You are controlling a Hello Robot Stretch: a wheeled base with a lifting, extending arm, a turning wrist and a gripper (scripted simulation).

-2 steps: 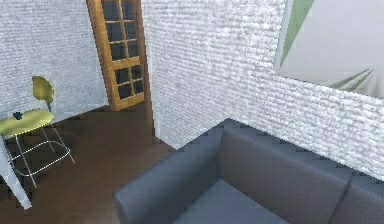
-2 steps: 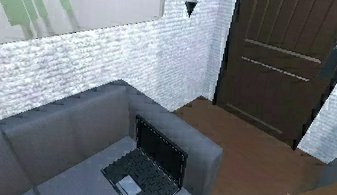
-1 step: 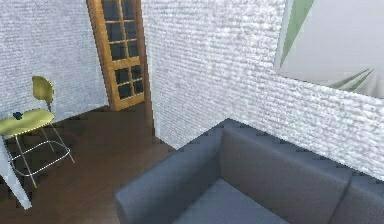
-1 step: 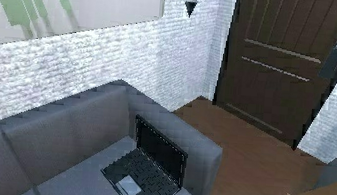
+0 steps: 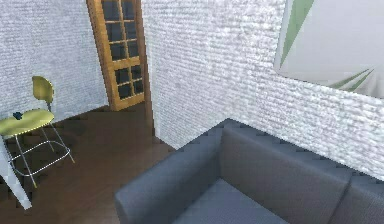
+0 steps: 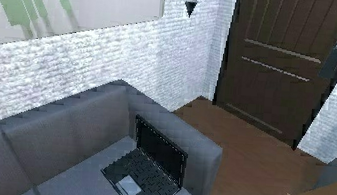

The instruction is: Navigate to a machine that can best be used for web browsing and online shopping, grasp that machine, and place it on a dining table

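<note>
Apparently navigation step nearly done — open black laptop (image 6: 149,162) lies on dark grey cushioned sofa (image 6: 64,127), lower centre. Next — reach out, grasp it. Jaw state: cannot tell.

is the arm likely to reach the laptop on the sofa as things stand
Probably yes: the laptop lies open on the seat of the sofa, on the arm's reaching side, with nothing lying on or beside it.

laptop (image 6: 149,164): 1 | sofa (image 5: 260,170): 1 | yellow chair (image 5: 30,122): 1 | glazed door (image 5: 122,50): 1 | dark door (image 6: 279,64): 1 | wall picture (image 5: 335,40): likely 1
</note>
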